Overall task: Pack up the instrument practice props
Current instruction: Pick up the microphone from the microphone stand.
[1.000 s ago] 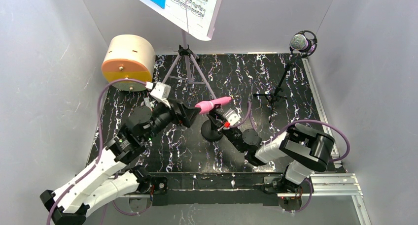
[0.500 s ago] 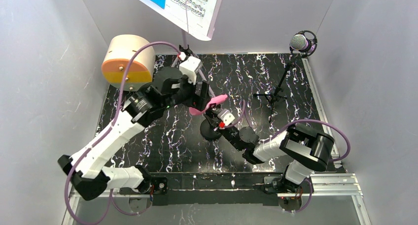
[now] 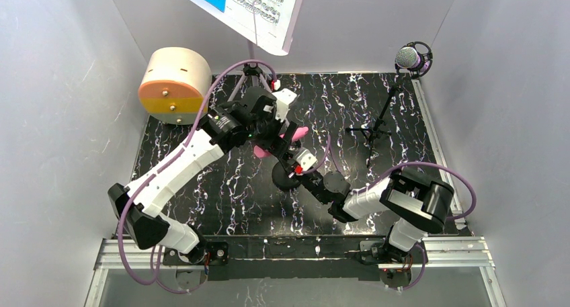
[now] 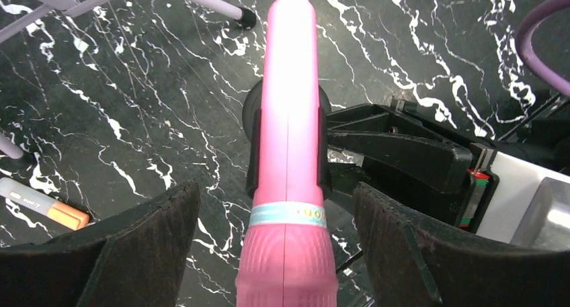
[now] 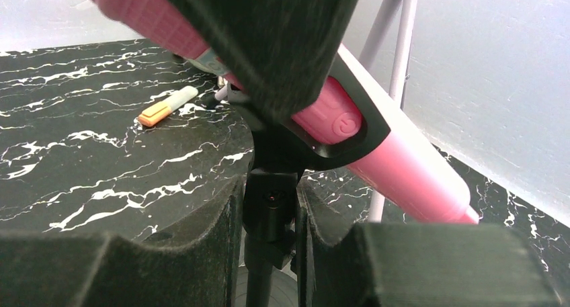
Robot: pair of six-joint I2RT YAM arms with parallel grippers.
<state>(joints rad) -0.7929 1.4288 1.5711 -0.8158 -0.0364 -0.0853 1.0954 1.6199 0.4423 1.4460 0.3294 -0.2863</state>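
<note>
Clamping the post of the black desk stand (image 5: 269,216) with the right gripper (image 5: 269,196), pads narrowed onto it from both sides, just under the stand's clip (image 5: 353,129). Seated in that clip at the top of the stand: the pink handheld microphone (image 4: 288,105), tilted, thick ribbed end toward the left arm, slim end reaching past the stand toward the back. Straddling the thick end, above the stand, with the left gripper (image 4: 275,206) spread wide, one finger (image 4: 134,253) on each side, with a bare gap between each pad and the pink shell, so no hold on it. Lying flat on the black marbled table (image 3: 228,206) near the stand's round base: an orange-capped highlighter (image 4: 42,206). Behind the stand, by the back wall: the lilac music stand (image 3: 252,52), carrying the blue and white sheet music (image 3: 249,5) high above. Well right of the stand and farther back, at the table's corner: the silver-mesh purple mic (image 3: 408,56) in its black ring mount atop a black tripod (image 3: 376,129). Well left of the stand and farther back: a round cream box (image 3: 173,78) with an orange face.
</note>
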